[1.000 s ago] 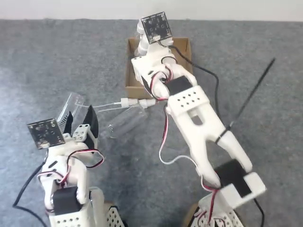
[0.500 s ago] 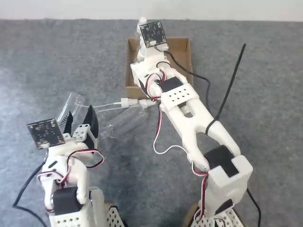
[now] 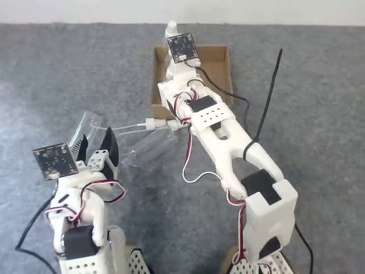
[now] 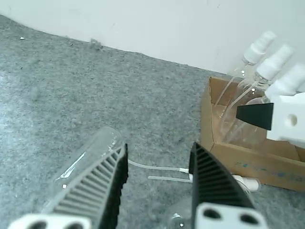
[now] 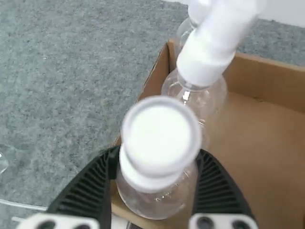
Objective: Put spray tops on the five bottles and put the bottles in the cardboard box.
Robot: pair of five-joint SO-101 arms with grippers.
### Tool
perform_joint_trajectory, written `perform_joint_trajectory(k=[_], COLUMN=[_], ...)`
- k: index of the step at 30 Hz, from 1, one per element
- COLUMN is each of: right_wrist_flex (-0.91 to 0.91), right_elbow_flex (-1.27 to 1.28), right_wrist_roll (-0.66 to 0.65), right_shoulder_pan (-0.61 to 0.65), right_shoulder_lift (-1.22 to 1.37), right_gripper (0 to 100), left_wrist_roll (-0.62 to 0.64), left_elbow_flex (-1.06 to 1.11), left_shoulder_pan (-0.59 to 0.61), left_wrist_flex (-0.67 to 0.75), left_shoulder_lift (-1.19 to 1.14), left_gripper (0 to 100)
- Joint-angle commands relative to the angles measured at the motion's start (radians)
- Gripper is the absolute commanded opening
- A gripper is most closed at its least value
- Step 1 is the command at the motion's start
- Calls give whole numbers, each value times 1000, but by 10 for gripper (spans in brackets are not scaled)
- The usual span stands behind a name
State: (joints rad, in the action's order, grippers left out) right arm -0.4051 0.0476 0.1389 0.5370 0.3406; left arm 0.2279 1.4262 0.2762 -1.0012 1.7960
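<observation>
Cardboard box (image 5: pixel 267 90) lies directly under the right pincer (image 5: pixel 157 155), which clamps a capped bottle (image 5: pixel 159 138) upright at the box's near corner, just beside a standing bottle (image 5: pixel 200 90). Left pincer (image 4: pixel 159 152) gapes wide over the tabletop (image 4: pixel 71 71), with a loose spray top (image 4: pixel 240 182) lying ahead.

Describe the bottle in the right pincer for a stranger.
Start at the cardboard box on the carpet. At its corner the right pincer grips a clear, white-topped bottle. Its neighbours stand free; only this one sits between black fingers.
</observation>
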Motion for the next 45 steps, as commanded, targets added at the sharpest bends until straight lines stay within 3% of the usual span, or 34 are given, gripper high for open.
perform_joint_trajectory(k=[1, 27, 34, 45], right_wrist_flex=[25, -71, -128, -128], right_elbow_flex=[-78, -222, -226, -226], right_wrist_roll=[12, 5, 6, 3], right_shoulder_pan=[2, 12, 31, 42], right_shoulder_lift=[-22, 116, 114, 114], right_gripper=[91, 97, 271, 302], left_wrist_roll=[9, 9, 9, 9], left_elbow_flex=[-12, -12, -12, -12], left_shoulder_pan=[5, 5, 5, 5], left_wrist_flex=[35, 35, 35, 35], left_shoulder_lift=[9, 9, 9, 9], left_gripper=[199, 199, 199, 199])
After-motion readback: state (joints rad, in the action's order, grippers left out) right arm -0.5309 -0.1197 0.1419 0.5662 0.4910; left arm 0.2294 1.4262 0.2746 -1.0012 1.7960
